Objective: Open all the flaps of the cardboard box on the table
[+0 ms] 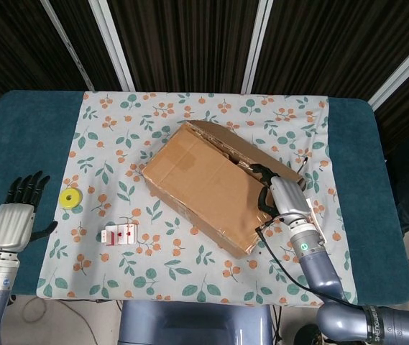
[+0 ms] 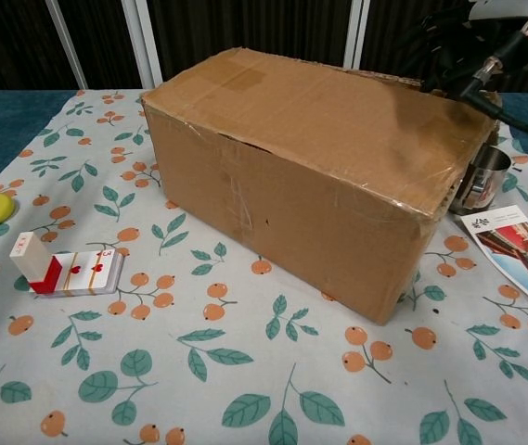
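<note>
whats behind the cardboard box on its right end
In the chest view a shiny metal cup peeks out from behind the cardboard box, with a printed card lying in front of it. The box covers the cup's left part.

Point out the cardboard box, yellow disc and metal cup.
cardboard box (image 2: 319, 120): chest view, top panel.
yellow disc (image 1: 69, 198): head view, centre.
metal cup (image 2: 482, 181): chest view, side wall beside the box.

Yellow disc (image 1: 69, 197); card pack (image 2: 67, 270); steel cup (image 2: 482, 180) just beside a leaflet (image 2: 516, 247), all on floral cloth (image 2: 245, 389)
</note>
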Available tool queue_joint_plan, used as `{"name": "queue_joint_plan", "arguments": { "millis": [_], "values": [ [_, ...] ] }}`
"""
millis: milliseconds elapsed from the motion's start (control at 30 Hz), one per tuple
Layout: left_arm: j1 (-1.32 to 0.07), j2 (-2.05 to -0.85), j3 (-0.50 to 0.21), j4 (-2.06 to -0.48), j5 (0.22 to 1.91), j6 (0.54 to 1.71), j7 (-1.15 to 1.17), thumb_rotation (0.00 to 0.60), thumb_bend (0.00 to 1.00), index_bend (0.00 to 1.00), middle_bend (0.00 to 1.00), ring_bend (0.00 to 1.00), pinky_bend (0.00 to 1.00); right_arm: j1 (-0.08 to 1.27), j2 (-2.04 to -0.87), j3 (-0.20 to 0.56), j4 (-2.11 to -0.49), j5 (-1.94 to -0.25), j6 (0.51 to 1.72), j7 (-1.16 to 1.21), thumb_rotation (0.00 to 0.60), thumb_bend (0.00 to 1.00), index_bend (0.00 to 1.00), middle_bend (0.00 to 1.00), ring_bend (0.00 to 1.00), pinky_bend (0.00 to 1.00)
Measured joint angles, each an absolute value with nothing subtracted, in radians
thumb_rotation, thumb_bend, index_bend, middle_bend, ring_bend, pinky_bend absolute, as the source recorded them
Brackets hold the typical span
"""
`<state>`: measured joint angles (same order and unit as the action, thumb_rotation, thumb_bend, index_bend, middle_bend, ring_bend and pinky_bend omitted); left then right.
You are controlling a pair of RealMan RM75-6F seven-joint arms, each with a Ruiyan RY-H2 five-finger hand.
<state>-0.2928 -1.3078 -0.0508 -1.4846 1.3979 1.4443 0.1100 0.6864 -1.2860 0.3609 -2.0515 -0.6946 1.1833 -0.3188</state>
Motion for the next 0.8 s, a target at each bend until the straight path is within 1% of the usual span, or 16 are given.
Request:
{"name": "queue_joint_plan", "arguments": {
  "millis": [67,133,400,633,800],
  "values": [
    [-0.292,-1.307,-0.053,-1.486,1.4,1.443,0.109,0.6,0.16,0.0,0.0,0.0,0.0,0.69,-1.29,0.365,-2.058,-0.693,1.197,-0.321,0.6,0.92,0.23,0.37,0.45,0.55],
    [-0.29,-1.307,-0.056,-1.486,1.401,1.442,0.107,0.6,0.16,0.0,0.0,0.0,0.0,0.697,-1.296,0.367,-2.062,-0.691,1.208,-0.332,0.6,0.92,0.23,0.37,0.47,0.56],
    [-0.285,-1.306,-0.066,-1.488,1.4,1.434,0.097,0.6,0.16,0.0,0.0,0.0,0.0,0.718,-1.304,0.386,-2.083,-0.651,1.218,-0.339,0.6,0.92,0.23,0.37,0.48,0.57],
    [-0.282,-1.306,-0.073,-1.488,1.403,1.431,0.093,0.6,0.16,0.0,0.0,0.0,0.0,0.736,-1.296,0.435,-2.112,-0.589,1.22,-0.319,0.6,0.92,0.23,0.37,0.48,0.57],
    [-0.28,-1.307,-0.076,-1.487,1.406,1.43,0.094,0.6,0.16,0.0,0.0,0.0,0.0,0.749,-1.28,0.487,-2.145,-0.486,1.212,-0.284,0.6,0.92,0.23,0.36,0.48,0.57]
  ]
}}
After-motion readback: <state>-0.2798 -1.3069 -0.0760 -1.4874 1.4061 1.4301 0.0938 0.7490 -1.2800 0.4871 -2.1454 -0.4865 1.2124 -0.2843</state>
